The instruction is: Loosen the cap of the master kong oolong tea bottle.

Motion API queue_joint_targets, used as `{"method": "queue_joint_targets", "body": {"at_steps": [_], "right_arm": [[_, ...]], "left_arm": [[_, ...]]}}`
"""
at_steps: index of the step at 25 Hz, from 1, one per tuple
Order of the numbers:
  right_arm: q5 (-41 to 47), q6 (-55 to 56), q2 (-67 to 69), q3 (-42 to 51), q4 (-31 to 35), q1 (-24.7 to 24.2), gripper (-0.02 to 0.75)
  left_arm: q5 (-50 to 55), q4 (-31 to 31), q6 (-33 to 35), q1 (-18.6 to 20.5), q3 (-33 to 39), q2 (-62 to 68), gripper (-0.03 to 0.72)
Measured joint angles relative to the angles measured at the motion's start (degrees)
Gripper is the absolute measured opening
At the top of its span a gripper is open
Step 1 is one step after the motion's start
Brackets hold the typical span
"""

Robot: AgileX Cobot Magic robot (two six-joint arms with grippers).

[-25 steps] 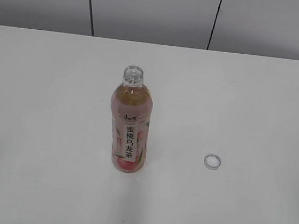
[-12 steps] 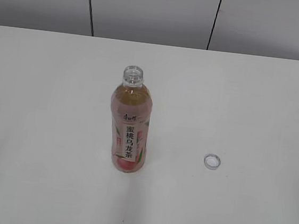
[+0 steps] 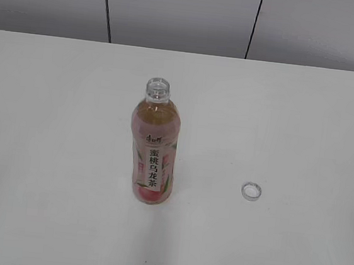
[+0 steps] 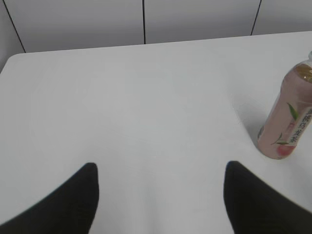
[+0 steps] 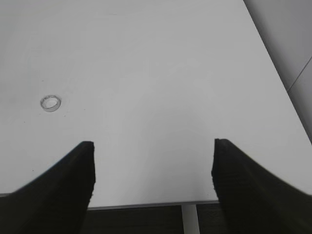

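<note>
White table [image 3: 51, 125] carries the master kong oolong tea bottle [image 3: 154, 149], upright near the middle with its neck uncapped. In the left wrist view it stands ahead and far to the right of the left gripper [image 4: 161, 195], whose fingers are spread wide on nothing. Cap [image 3: 251, 191] lies open side up, well right of the bottle; in the right wrist view it sits ahead and left of the wide-spread, empty right gripper [image 5: 153, 170].

The master kong oolong tea bottle [image 3: 154, 148] stands upright mid-table [image 3: 51, 125], the cap [image 3: 251, 191] lying apart to its right
</note>
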Motion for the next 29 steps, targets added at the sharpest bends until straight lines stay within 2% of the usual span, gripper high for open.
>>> {"method": "queue_joint_targets", "body": {"at_steps": [14, 29], "right_arm": [[0.0, 0.0, 0.0, 0.0, 0.0, 0.0, 0.565], [0.0, 0.0, 0.0, 0.0, 0.0, 0.0, 0.565]], "left_arm": [[0.0, 0.0, 0.0, 0.0, 0.0, 0.0, 0.430], [0.0, 0.0, 0.0, 0.0, 0.0, 0.0, 0.427]]}}
